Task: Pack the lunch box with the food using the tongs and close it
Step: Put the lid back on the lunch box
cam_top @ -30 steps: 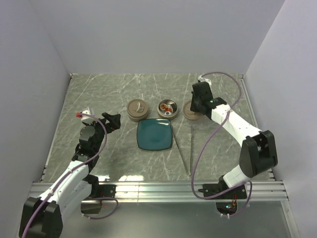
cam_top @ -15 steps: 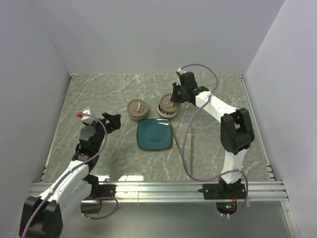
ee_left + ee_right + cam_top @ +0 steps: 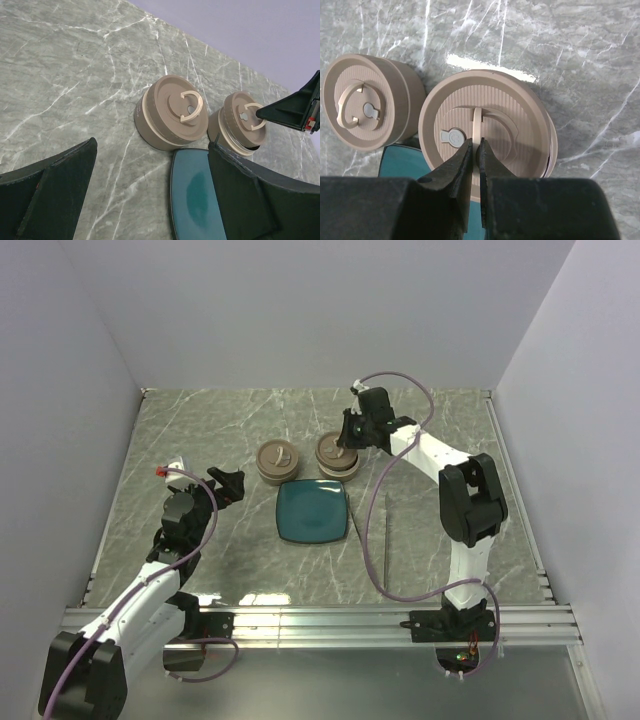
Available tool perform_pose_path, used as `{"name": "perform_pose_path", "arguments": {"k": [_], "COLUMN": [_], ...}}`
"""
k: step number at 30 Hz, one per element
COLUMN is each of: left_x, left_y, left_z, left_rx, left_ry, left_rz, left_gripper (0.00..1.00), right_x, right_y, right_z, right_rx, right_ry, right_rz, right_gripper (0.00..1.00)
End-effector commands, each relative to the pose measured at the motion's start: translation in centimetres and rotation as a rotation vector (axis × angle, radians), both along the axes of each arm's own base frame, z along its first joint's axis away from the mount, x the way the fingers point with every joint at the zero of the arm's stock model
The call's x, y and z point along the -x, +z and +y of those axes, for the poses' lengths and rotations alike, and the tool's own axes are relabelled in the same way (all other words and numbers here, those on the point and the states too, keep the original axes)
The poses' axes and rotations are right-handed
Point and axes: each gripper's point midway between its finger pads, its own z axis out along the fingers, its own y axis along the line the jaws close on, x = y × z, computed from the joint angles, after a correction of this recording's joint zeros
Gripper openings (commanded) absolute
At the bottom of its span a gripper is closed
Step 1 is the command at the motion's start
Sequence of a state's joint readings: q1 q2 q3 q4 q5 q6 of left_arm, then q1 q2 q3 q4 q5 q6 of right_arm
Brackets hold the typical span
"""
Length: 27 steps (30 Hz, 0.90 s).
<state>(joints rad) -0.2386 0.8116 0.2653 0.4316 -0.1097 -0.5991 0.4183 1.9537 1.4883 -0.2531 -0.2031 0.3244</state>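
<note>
**Top external view**
- Table [image 3: 200, 430]: grey-green, marble-veined top. Pale walls [image 3: 300, 310] close it in at the back and both sides, and a metal rail [image 3: 320, 620] runs along the near edge.
- Plate [image 3: 313, 511]: dark teal, square, at mid-table, with nothing on it.
- Left container [image 3: 277, 460]: round, tan and closed, just behind the plate's back-left corner.
- Right container [image 3: 340, 468]: the same kind, beside the first and behind the plate's back edge. Its lid [image 3: 334, 448] is on top.
- Tongs [image 3: 386, 540]: lying on the table right of the plate, with one arm's end reaching its edge. They are thin and faint, and the two arms show as separate lines.
- Right tool [image 3: 342, 440]: down on the lid. Its jaws are too small to read here.
- Left tool [image 3: 232, 483]: over bare table left of the plate, holding nothing.
- Food: hidden, as both containers are covered.

**Left wrist view**
- The left tool's fingers [image 3: 50, 195] stand wide apart, and nothing is between them.
- The plate is cut off by the lower edge and one finger.
- The lid sits slightly askew, with a dark gap under its near edge.
- The right tool's tip enters from the right edge.

**Right wrist view**
- The right tool's fingers are narrowed to a slit, pinching the thin upright handle [image 3: 476, 125] of the ribbed lid.
- The right container's wall shows only as a sliver at the right.
- The plate shows only as a teal corner at lower left and a strip below the lid.
</note>
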Motion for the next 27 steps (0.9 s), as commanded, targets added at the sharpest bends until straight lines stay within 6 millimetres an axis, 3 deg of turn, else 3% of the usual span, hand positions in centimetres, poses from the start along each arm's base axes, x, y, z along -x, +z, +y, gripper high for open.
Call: {"name": "perform_pose_path", "arguments": {"k": [1,18,23,27], "left_x": [-0.2,-0.2,-0.2,-0.1], "left_y": [1.7,1.7,1.6,1.7], "left_z": [0.0,-0.1,-0.1,-0.1], "left_rx": [0.019,0.019,0.019,0.019], "left_ry": [-0.003,-0.004,-0.006,-0.006], "left_rz": [-0.06,-0.06,-0.059,-0.06], "left_gripper": [1.0,0.99,0.99,0.99], "right_x": [0.5,1.3,1.7,2.0], "right_y": [0.9,1.4,2.9,3.0], "right_z": [0.5,-1.6,-1.4,-1.2], "right_rx": [-0.006,0.067,0.042,0.033], "right_ry": [0.01,-0.043,-0.032,-0.018], "right_rz": [-0.028,-0.039,-0.068,-0.063], "right_gripper": [0.0,0.0,0.0,0.0]}}
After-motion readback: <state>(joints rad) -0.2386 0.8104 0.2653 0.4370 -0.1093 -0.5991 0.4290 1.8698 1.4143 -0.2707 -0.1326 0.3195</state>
